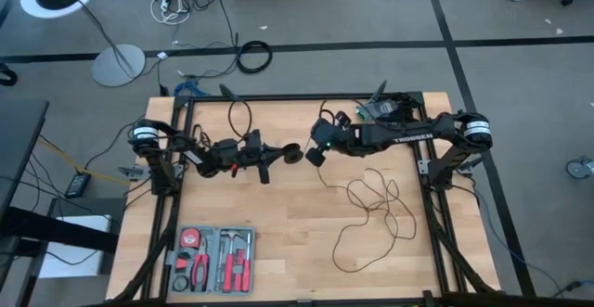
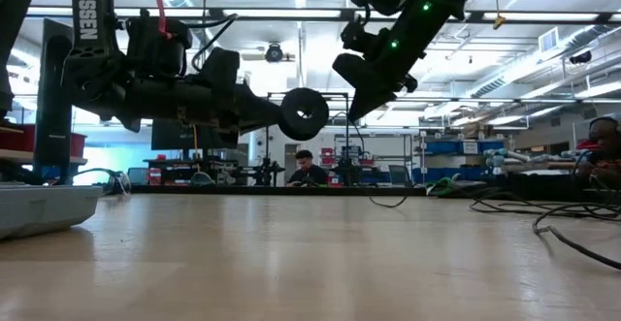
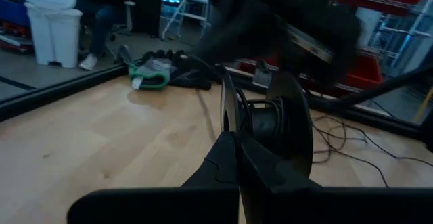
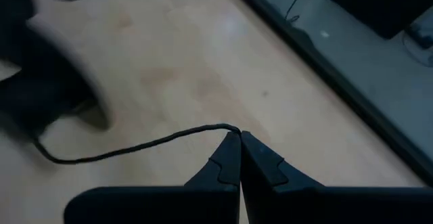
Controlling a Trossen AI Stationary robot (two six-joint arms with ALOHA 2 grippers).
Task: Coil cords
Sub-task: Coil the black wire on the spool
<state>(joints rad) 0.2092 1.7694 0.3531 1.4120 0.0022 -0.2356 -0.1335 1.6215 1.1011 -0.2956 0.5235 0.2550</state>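
bright overhead strip lights, glare in low view, wrist views motion-blurred

From my end the table (image 1: 278, 214) is pale wood with a smooth, lightly satin finish. The cord (image 1: 371, 205) looks like thin matt black rubbery wire, its puck (image 2: 304, 113) matt black plastic, and both grippers' fingers (image 4: 230, 160) are dull black plastic too.
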